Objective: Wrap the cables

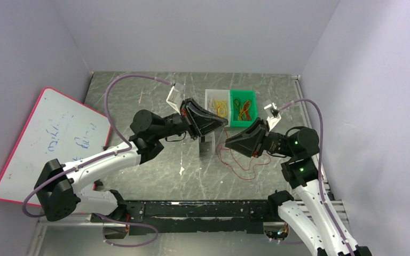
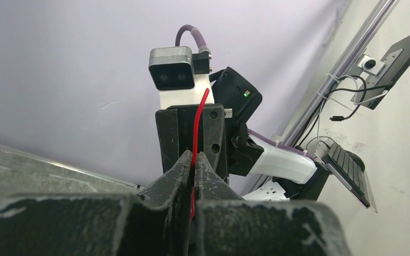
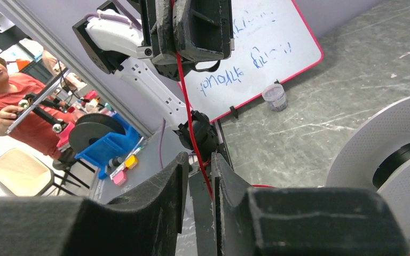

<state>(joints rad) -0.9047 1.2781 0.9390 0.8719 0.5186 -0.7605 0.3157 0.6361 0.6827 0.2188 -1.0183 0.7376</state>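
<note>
Well, both arms meet mid-bench (image 1: 155, 176), with bare surface to their left and two bins (image 1: 233, 106) close behind. The left gripper (image 1: 225, 121) is pinched tight on the red cable (image 1: 240, 168). The right gripper (image 1: 227, 143) stands a slit apart with the cable threading through. Slack loops lie beneath, and their ends are hard to make out.

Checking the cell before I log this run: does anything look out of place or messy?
The red cable sprawls in loose, tangled loops on the table by the right claw, not yet wound. The whiteboard leans tilted against the left wall. Nothing looks spilled or broken.
</note>
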